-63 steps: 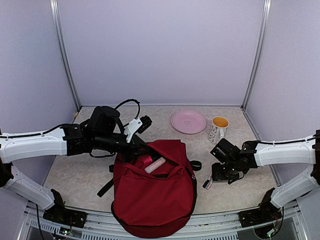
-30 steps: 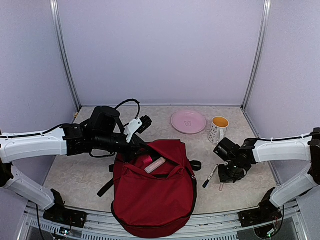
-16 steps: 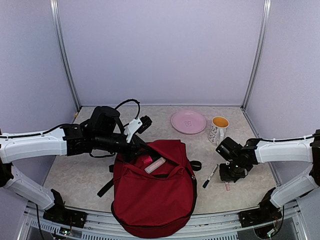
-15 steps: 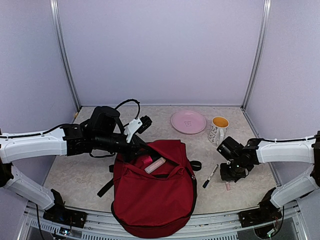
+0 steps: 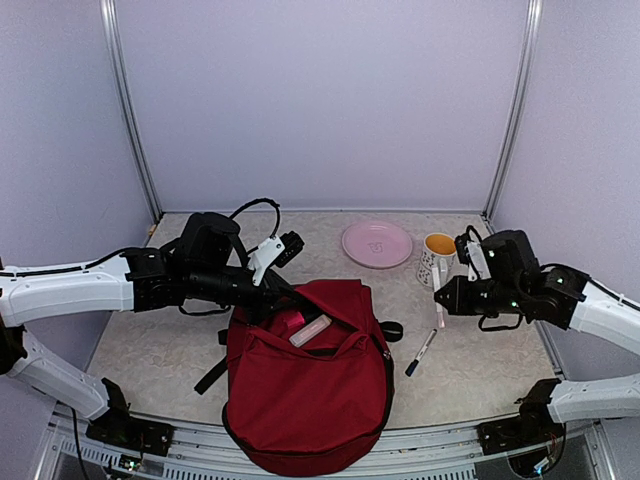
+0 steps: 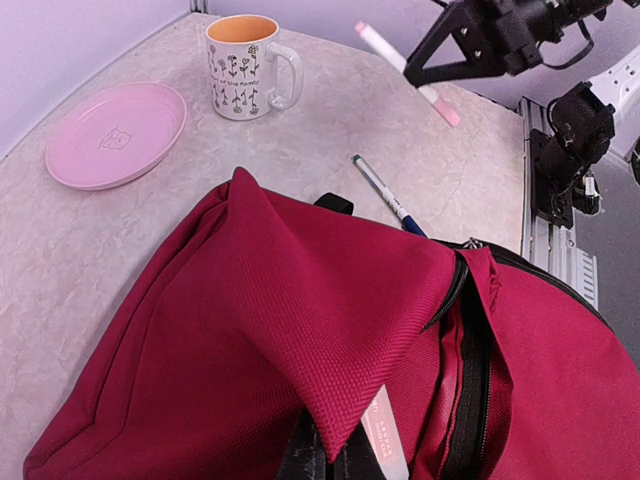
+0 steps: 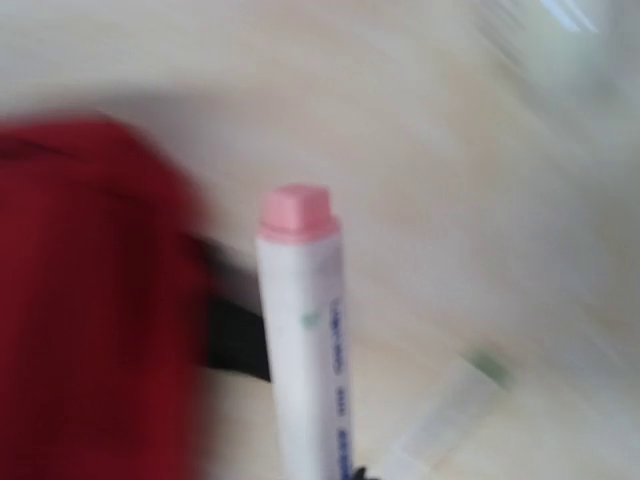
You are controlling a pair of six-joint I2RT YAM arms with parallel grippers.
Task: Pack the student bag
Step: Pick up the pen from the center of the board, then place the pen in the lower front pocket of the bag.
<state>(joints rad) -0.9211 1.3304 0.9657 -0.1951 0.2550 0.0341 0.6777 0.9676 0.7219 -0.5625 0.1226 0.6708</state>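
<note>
Bag (image 5: 305, 400), top view: red, at lower centre, its open mouth toward the top of the frame, a pale stick (image 5: 311, 330) showing inside. Left gripper (image 5: 272, 300), at the mouth's upper left rim, is clamped on the fabric. Right gripper (image 5: 441, 297), right of centre and raised off the table (image 5: 150, 340), is closed on a marker (image 5: 439, 310) that hangs downward. It stands well apart from the bag, off its upper right corner. A pen (image 5: 420, 352) lies on the table between bag and gripper. Plate (image 5: 377, 243) and mug (image 5: 437, 257) stand above centre.

Left wrist view: the bag (image 6: 250, 330) fills the lower frame. The left gripper (image 6: 325, 460), at the bottom edge, pinches a peaked fold of its fabric. The right gripper (image 6: 418, 72), at upper right, holds the marker (image 6: 440, 100) slantwise over the table, beyond the bag. The pen (image 6: 385, 190) lies just past the bag's far edge. Plate (image 6: 115, 135) sits at upper left, mug (image 6: 245, 67) at top centre.

Right wrist view (blurred): the marker (image 7: 300, 340) stands at centre, pink end up. The bag (image 7: 90, 300) is a red mass at left.
</note>
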